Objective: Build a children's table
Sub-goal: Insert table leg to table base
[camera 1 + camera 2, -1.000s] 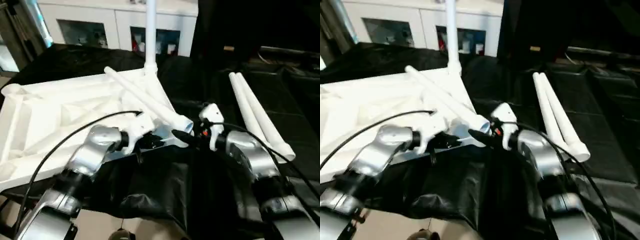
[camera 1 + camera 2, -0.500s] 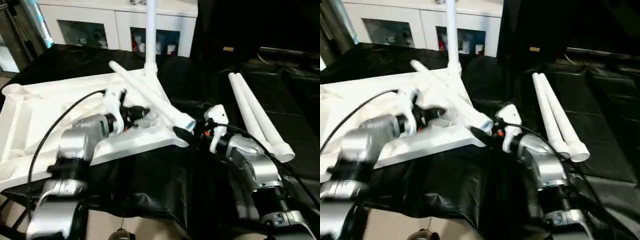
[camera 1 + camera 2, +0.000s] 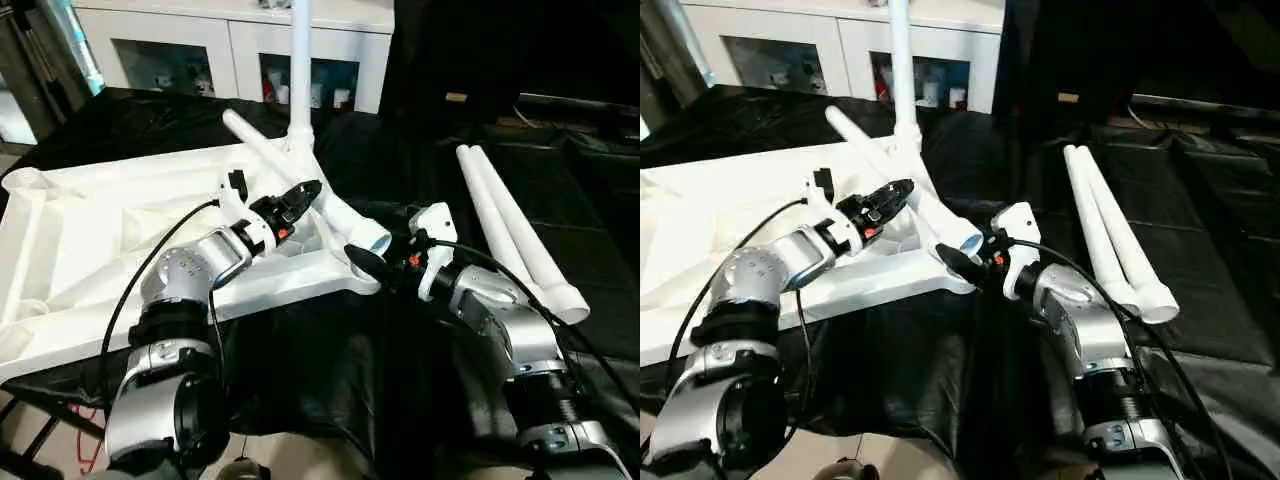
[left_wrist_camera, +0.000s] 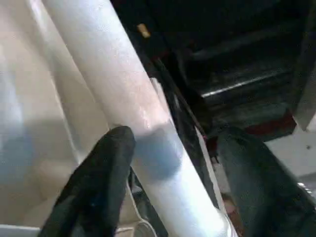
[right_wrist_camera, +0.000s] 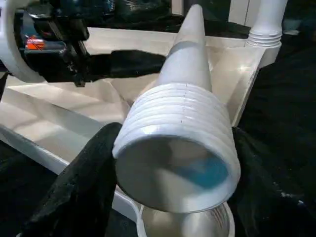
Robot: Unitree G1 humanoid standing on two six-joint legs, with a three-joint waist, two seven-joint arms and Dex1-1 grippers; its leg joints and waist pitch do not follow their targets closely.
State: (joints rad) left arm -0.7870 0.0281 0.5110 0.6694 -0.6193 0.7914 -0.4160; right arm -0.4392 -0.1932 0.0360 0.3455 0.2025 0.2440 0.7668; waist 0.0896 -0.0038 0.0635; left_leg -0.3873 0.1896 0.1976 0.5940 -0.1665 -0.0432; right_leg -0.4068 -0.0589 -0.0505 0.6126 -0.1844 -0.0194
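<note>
Right now my right gripper [image 3: 372, 262] pinches the threaded end of the loose leg [image 3: 300, 182]. It lies slantwise over the upturned tabletop [image 3: 100, 225], long axis running from me toward the far corner socket. My left gripper [image 3: 300, 195], fingers spread, straddles the leg mid-shaft without clamping. Left is nearer the middle. Two spare legs [image 3: 515, 235] lie well right.

Black-covered bench [image 3: 400, 150]: upturned tabletop [image 3: 110, 215] L, 2 loose legs [image 3: 515, 235] R.

Likely a lab: black-draped workbench [image 3: 330, 360], white glass-fronted cabinet [image 3: 240, 45] behind.
</note>
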